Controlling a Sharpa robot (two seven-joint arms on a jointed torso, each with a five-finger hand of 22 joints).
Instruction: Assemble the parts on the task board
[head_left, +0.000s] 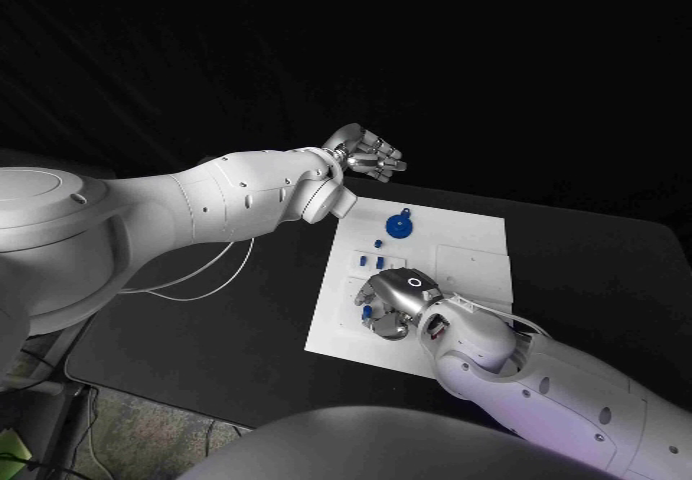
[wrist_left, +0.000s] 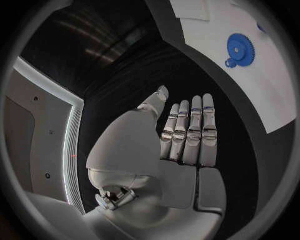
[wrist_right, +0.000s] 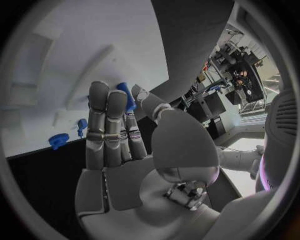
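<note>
Our right robot hand (head_left: 397, 296) covers the near left part of the task board (head_left: 476, 262), hiding the pieces beneath; the right wrist view shows a blue part (wrist_right: 126, 95) between its opening fingers. A blue gear (head_left: 398, 224) lies open near the board's far edge. Our left robot hand (head_left: 366, 152) hovers released, fingers straight, beyond the far corner over bare surface (head_left: 216, 310).

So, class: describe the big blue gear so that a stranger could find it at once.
Start at the white task board in the middle of the black table. Look to its far end, near the left hand, which hovers beyond the board's corner. The gear lies there: a toothed blue disc, far bigger than the small blue parts nearer the right hand.
</note>
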